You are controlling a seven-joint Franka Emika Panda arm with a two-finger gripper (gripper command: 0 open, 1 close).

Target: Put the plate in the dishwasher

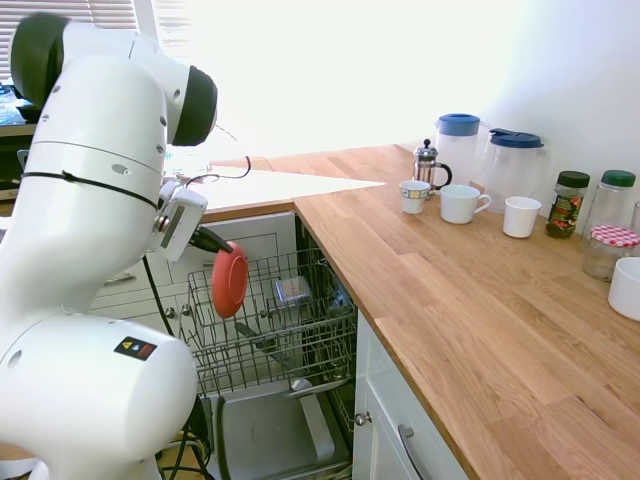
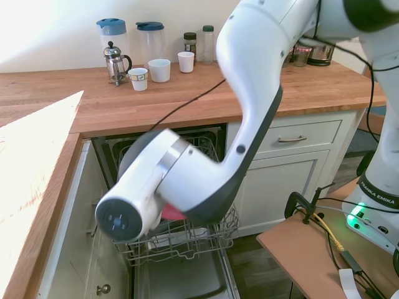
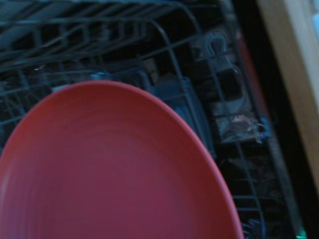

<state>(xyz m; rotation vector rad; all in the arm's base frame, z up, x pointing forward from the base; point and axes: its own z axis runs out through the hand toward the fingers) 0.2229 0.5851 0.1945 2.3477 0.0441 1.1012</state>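
A: One plate (image 1: 229, 279), coral-pink, is up in the air on edge, held over the pulled-out rack (image 1: 268, 330) of the dishwasher (image 1: 300, 400). It hangs above the rack's near-left part, not yet down among the wires.

B: And the gripper (image 1: 208, 243)?

A: Closed on the plate's upper rim, as far as the first exterior view shows. The fingers themselves are small and dark there, so I take the grasp from the plate hanging off them rather than from seeing the pads. The second exterior view is no help; the arm's wrist covers nearly everything but a sliver of pink.

B: So how would you do the lowering well?

A: Keep the plate upright and bring it straight down so its lower edge drops between two rows of tines, not on top of one. The wrist view shows wire bars just beyond the plate's edge, and a small clear plastic container (image 1: 292, 291) sits toward the rack's back. I'd stay clear of that.

B: Anything likely to go wrong?

A: If the plate tilts, its rim may catch a wire and twist in the grasp. I'd release only once the edge rests on the rack floor and the plate leans on a tine.
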